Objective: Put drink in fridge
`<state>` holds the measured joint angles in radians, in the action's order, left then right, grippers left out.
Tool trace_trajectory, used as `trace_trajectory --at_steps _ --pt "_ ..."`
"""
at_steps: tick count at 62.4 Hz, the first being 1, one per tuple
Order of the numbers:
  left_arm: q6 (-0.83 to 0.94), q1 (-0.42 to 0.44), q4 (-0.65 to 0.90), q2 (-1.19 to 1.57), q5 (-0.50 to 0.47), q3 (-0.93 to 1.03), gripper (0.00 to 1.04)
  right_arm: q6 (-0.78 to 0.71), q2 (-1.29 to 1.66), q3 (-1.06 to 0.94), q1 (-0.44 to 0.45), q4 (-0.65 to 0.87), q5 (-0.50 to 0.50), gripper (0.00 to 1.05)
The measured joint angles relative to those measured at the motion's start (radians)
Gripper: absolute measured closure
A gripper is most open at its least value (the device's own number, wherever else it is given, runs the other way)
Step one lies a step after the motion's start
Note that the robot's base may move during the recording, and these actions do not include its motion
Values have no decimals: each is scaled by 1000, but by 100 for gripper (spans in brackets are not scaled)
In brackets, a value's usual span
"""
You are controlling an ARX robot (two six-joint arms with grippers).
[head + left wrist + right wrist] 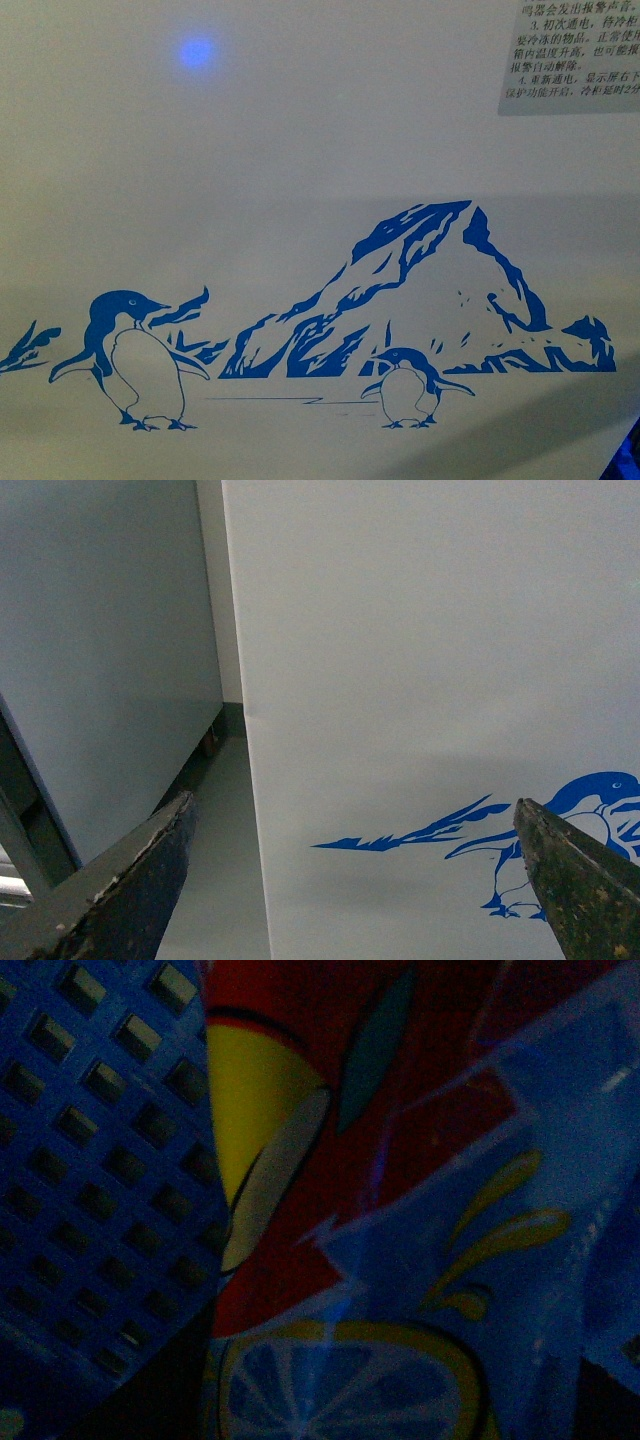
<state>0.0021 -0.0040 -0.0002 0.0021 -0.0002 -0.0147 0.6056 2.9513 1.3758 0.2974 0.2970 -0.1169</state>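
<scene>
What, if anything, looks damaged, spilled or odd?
Nothing looks damaged or spilled. The fridge front is clean, its penguin decal intact; the blue spot looks like reflected light. The left end effector is open and empty, its fingers scuffed. The drink label fills most of the dim right wrist view.

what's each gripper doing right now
left gripper: open, holding nothing
right gripper: cannot be told; its dim wrist view shows the drink label close up, and no fingers can be made out
</scene>
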Motion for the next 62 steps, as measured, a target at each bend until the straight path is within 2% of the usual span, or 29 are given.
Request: trace_trajectory --at_steps 10,24,34,45,54,62 --pt "0 0 0 0 0 0 8 -69 -53 -85 2 49 -31 56" --pt "0 0 0 0 0 0 8 -170 -180 -233 -3 145 -58 61" --pt "0 0 0 0 0 0 8 -245 -403 -385 -8 196 -39 62" --pt "0 0 0 0 0 0 8 -325 -794 -618 -24 230 9 62" --pt "0 0 0 0 0 0 8 -392 -1199 -792 -35 128 69 62" --pt "0 0 0 0 0 0 8 -428 -1580 -795 -32 -60 121 62"
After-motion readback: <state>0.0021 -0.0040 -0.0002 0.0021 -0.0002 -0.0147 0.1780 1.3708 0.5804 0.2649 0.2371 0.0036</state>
